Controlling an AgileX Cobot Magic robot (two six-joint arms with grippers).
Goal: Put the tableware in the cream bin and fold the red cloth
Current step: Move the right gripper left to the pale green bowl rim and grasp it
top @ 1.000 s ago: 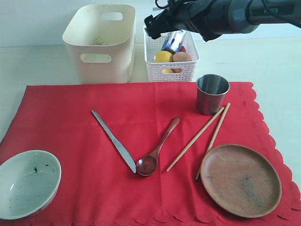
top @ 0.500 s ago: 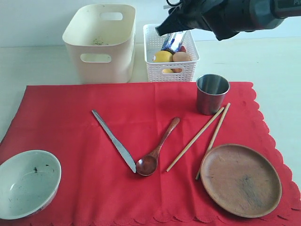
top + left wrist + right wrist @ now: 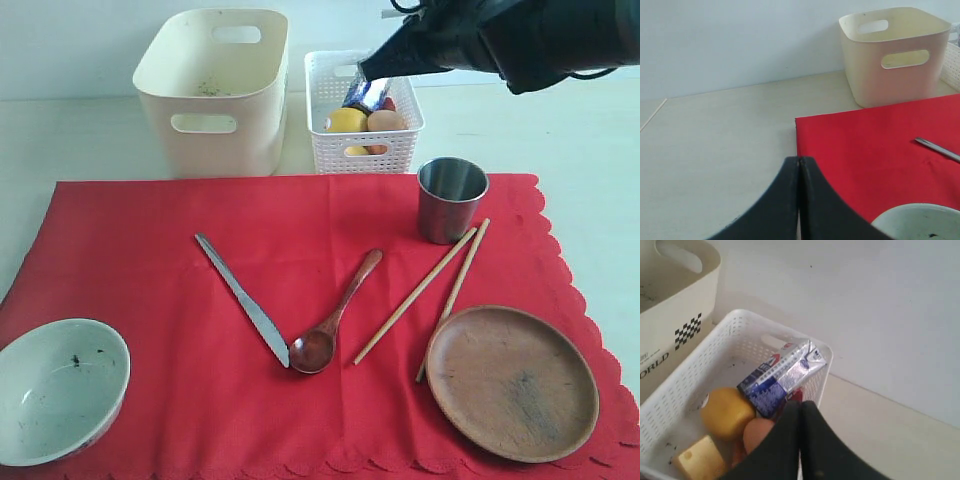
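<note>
The red cloth [image 3: 300,260] lies flat with the tableware on it: a pale bowl [image 3: 58,388] at the front left, a knife [image 3: 242,298], a dark wooden spoon [image 3: 335,315], chopsticks [image 3: 430,280], a steel cup [image 3: 451,198] and a brown wooden plate [image 3: 512,382]. The cream bin [image 3: 215,88] stands behind the cloth, holding none of these. My right gripper [image 3: 368,70] hangs shut above the white basket [image 3: 364,110], holding nothing. My left gripper [image 3: 799,161] is shut and empty near the cloth's left edge; it does not show in the exterior view.
The white basket holds a lemon [image 3: 726,411], an egg [image 3: 756,434], cheese [image 3: 697,458] and a milk carton [image 3: 782,375]. Bare pale table [image 3: 720,140] lies left of the cloth and behind the bins.
My right arm has drawn back to the right and slightly up above the white basket. Nothing on the cloth has moved.
</note>
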